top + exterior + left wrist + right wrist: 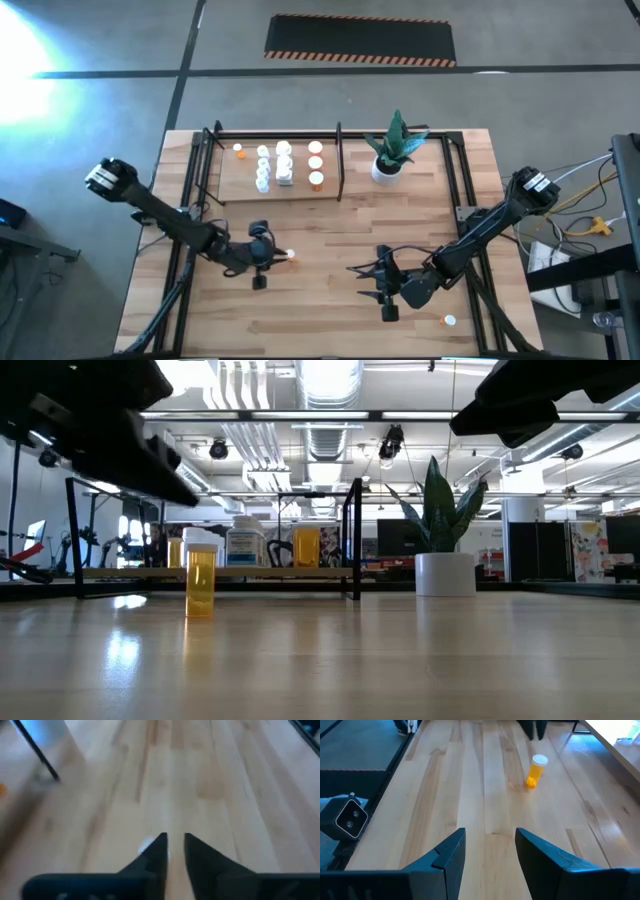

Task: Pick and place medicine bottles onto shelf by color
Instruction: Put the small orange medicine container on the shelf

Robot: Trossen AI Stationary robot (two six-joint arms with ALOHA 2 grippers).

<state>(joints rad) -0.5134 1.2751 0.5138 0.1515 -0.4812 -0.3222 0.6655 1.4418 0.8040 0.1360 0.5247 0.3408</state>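
The counter [330,300] is seen from above, with the shelf [240,185] set along its far edge. The plant pot [387,170] is placed beside the shelf. On the shelf, white bottles [284,165] are grouped left of orange bottles [316,164].

The right gripper [386,285] is held part open and empty near the front right corner. The left gripper [264,259] is held narrow, empty, just beside an upright orange bottle [291,255].

A further bottle [450,321] is found near the front edge.

For a sound grasp, the left fingers [156,851] should be widened, centred about the bottle, and closed below the cap.
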